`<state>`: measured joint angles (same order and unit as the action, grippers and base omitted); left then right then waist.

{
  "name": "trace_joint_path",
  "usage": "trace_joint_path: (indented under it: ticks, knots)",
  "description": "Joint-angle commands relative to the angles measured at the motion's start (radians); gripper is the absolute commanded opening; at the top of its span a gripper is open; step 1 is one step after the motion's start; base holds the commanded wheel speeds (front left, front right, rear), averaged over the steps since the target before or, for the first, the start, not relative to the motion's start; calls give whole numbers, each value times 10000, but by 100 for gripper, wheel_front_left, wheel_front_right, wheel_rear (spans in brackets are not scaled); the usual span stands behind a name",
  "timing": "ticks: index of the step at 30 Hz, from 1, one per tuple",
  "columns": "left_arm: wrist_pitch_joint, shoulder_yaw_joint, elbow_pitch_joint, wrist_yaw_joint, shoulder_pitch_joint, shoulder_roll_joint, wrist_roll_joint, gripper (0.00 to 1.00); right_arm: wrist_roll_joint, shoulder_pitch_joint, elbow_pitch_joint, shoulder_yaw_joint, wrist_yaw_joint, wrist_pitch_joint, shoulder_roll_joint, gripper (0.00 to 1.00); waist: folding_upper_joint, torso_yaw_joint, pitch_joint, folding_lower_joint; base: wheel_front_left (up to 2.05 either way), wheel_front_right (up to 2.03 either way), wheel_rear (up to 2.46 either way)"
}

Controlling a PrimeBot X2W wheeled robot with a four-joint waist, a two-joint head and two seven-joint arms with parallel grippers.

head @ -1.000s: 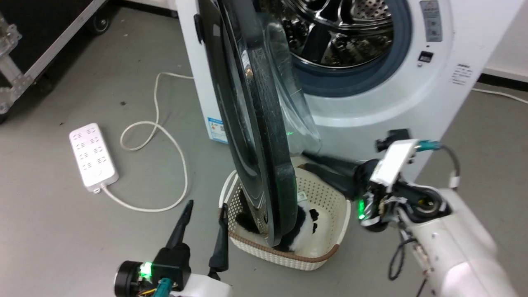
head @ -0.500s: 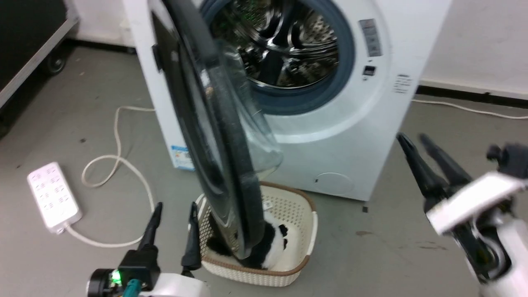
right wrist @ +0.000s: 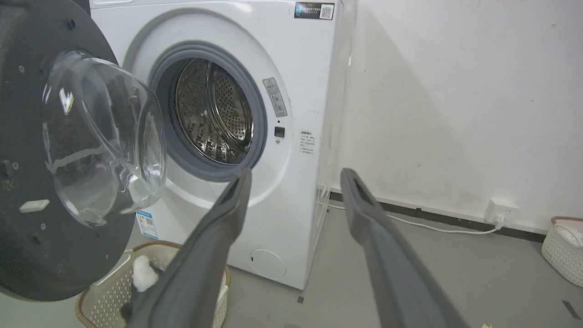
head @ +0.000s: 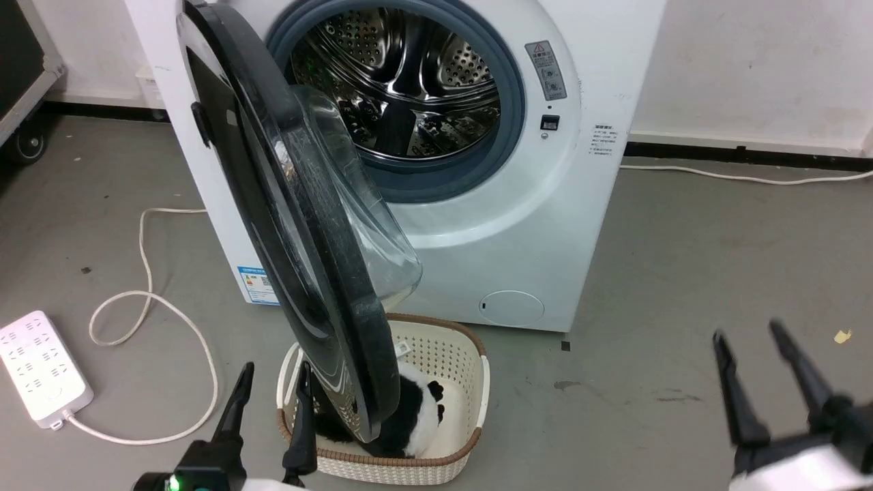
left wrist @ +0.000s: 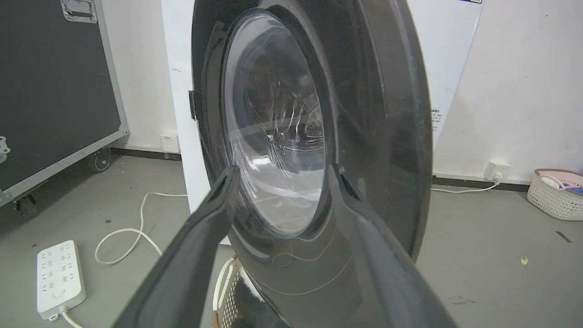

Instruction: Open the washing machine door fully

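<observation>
Washing machine door [head: 293, 225]: swung well out from the front of the washing machine [head: 518, 225], drum opening uncovered, lower edge above a white basket [head: 477, 382] at the machine's foot.
Left hand [head: 276, 372]: fingers spread, empty, near the door's outer face.
Right hand [head: 747, 332]: fingers spread, empty, well apart from the machine's right front corner.

grey floor [head: 682, 259], white washing machine [head: 518, 225], cream basket [head: 443, 358], white power strip [head: 41, 372]
</observation>
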<state>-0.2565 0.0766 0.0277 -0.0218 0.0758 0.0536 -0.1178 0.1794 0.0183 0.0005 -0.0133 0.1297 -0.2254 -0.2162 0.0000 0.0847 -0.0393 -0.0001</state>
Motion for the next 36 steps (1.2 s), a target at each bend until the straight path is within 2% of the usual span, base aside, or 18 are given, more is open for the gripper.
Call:
trace_joint_path:
  ticks: [1, 5, 8, 21, 22, 28, 36]
  knots:
    - [-53, -46, -28, 44, 162, 39, 30, 100, -315, 363, -163, -210, 10, -59, 290, 100, 0, -30, 23, 1, 0, 0, 0]
    - [-53, 0, 46, 114, 262, 25, 54, 100, -995, 1139, -409, -517, 10, -153, 1074, 100, 0, -103, 80, 1, 0, 0, 0]
    - [-53, 61, 160, 146, 308, 17, 65, 100, -1282, 1383, -364, -495, 10, -219, 1312, 100, 0, -136, 122, 1, 0, 0, 0]
    - [-53, 57, 382, 127, 186, -1, 130, 100, -1441, 1334, -91, -368, 10, -349, 1591, 100, 0, -162, 182, 1, 0, 0, 0]
    - [-53, 60, 354, 123, 158, -4, 169, 0, -1415, 1314, -68, -339, 10, -355, 1608, 100, 0, -164, 177, 1, 0, 0, 0]
    - [-53, -175, -207, 42, -38, -12, 38, 0, -1365, 1268, -77, -284, 10, -361, 1627, 100, 0, -123, 162, 1, 0, 0, 0]
    - [-53, -997, -2323, -485, -896, -28, -519, 0, -1284, 1192, -126, -198, 10, -362, 1640, 100, 0, -127, 128, 1, 0, 0, 0]
